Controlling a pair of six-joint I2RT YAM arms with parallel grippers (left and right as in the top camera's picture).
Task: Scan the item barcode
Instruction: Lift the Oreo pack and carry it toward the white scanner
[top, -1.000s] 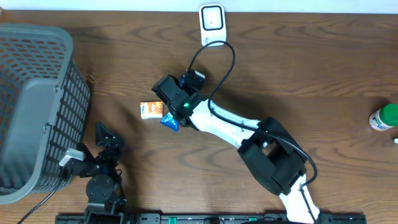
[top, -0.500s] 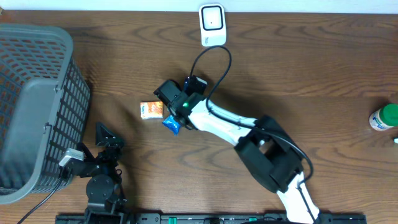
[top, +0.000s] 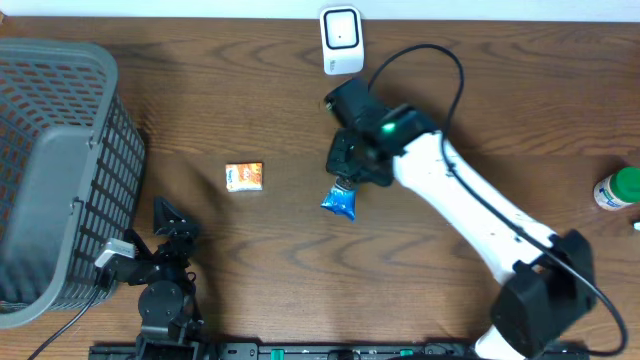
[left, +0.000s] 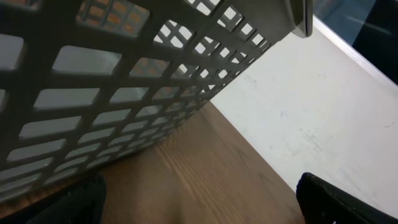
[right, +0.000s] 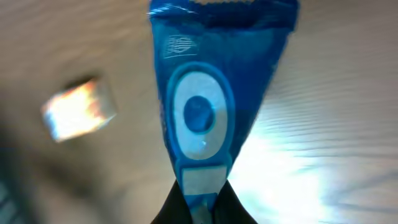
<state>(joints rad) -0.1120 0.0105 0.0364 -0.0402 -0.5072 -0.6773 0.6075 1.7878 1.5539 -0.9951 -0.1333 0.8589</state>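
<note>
Right now your right gripper (top: 344, 184) is clamped on one narrow end of the blue pouch (top: 339, 203). Its fingers (right: 186, 208) are pinched together on the pouch's edge. The pouch is in front of the scanner (top: 341, 40), well apart from it. The orange pack (top: 244, 176) lies on the table (top: 500, 90) further left, well apart. Your left gripper (top: 172, 228) sits beside the basket (top: 60, 150), fingers spread wide, holding nothing.

A: Where does my overhead sit?
B: High above, facing straight down on the whole table (top: 540, 110).
A: My left wrist view is low, right up against the basket (left: 31, 81) side. Right wrist?
B: Pointing down, very near the blue packet (right: 205, 112); overhead shares both.
</note>
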